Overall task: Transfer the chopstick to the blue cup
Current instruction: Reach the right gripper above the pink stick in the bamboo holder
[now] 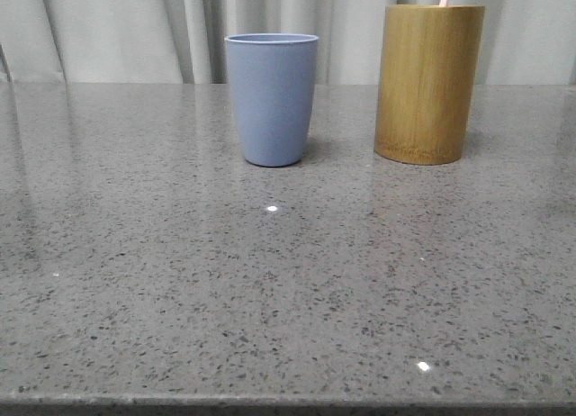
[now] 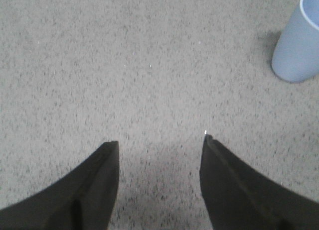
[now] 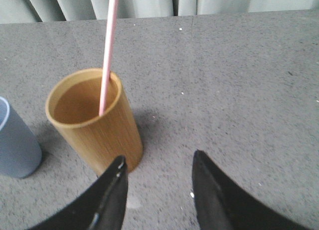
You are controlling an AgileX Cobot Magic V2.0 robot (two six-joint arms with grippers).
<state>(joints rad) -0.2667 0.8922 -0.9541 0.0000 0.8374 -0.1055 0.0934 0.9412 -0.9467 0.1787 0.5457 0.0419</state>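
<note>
From my station I see the thin pale pink chopstick point(image 3: 108, 51) standing inside the tall tan bamboo cylinder point(image 3: 94, 120), leaning against the cylinder's inner wall with its upper part poking well above the rim. I judge it stands this way so that a grasp from above can take the free upper length without touching the holder. The matte grey-blue plastic tumbler point(image 1: 271, 98) sits upright on the speckled grey stone desk point(image 1: 270, 299), near the cylinder but apart from it, mouth open and ready to receive.

My right end effector point(image 3: 158, 163) hangs with its fingers spread and nothing between them, just beside the cylinder's base, so the chopstick is beyond it and higher than the fingertips. I reckon this arm must rise and close in before it can take the stick.

My left end effector point(image 2: 160, 140) is likewise parted and empty over bare desk, with the tumbler off to one side, well apart.
</note>
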